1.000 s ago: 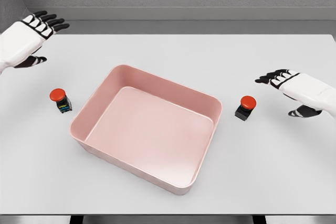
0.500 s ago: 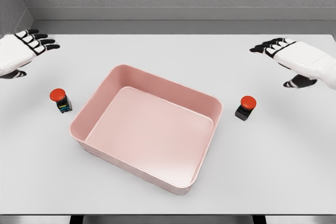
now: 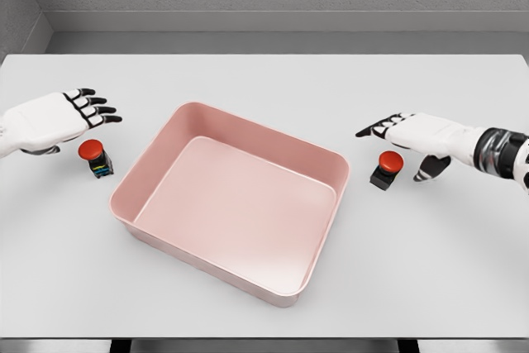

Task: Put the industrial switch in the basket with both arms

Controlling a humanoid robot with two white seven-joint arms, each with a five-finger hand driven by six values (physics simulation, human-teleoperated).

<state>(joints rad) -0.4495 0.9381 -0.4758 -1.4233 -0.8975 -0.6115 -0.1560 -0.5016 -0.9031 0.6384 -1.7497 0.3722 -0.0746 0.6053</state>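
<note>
Head view showed the pink basket (image 3: 289,150) holding nothing, with one industrial switch (image 3: 96,158) on the table (image 3: 264,80) at its left and another switch (image 3: 385,169) at its right. The left hand (image 3: 58,116) and right hand (image 3: 417,134) were seen with fingers spread, each near its switch, nothing grasped. Both pickups and placements were judged outstanding.

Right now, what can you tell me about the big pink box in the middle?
The pink basket is a shallow, rectangular tray with rounded corners and smooth walls that look like plastic. It is open on top, with nothing inside. It sits flat on the white table, turned at an angle. Neither hand touches it, and the two red-topped switches stand apart from it on either side.
</note>
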